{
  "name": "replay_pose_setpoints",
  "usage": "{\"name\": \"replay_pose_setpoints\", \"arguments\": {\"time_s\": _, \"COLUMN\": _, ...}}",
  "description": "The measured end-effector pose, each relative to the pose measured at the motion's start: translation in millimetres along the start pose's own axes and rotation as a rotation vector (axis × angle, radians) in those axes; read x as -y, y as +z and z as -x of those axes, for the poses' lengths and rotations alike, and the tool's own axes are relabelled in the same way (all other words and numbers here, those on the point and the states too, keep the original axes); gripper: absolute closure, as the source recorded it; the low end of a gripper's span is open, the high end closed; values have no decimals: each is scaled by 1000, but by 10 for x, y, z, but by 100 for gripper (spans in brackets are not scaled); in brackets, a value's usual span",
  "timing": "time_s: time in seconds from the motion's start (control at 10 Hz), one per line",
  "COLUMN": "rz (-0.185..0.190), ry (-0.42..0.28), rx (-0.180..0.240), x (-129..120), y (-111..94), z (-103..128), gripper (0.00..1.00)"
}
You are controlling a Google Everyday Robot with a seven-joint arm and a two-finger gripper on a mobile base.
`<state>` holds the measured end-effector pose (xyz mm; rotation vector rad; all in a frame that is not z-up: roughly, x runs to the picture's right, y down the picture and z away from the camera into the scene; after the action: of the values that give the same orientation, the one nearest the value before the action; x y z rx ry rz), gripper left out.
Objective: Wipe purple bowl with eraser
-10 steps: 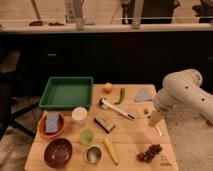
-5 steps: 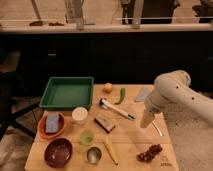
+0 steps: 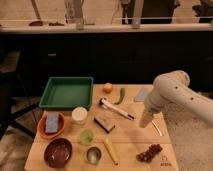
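Now | pincer [image 3: 146, 120] right of centre, open wide, empty | eraser [image 3: 104, 123] mid-bench [image 3: 130, 145] | purple bowl [image 3: 58, 152] lower left

This is looking like a robot lab: the gripper [image 3: 145, 121] is hanging over the right of a prop-crowded desk [image 3: 131, 142].
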<state>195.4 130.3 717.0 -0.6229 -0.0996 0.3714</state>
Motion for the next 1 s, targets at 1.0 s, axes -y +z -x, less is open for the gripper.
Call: {"name": "replay_pose_setpoints", "arguments": {"time_s": 1.0, "rz": -53, "ry": 307, "rx": 106, "x": -256, "y": 678, "z": 631, "gripper": 20}}
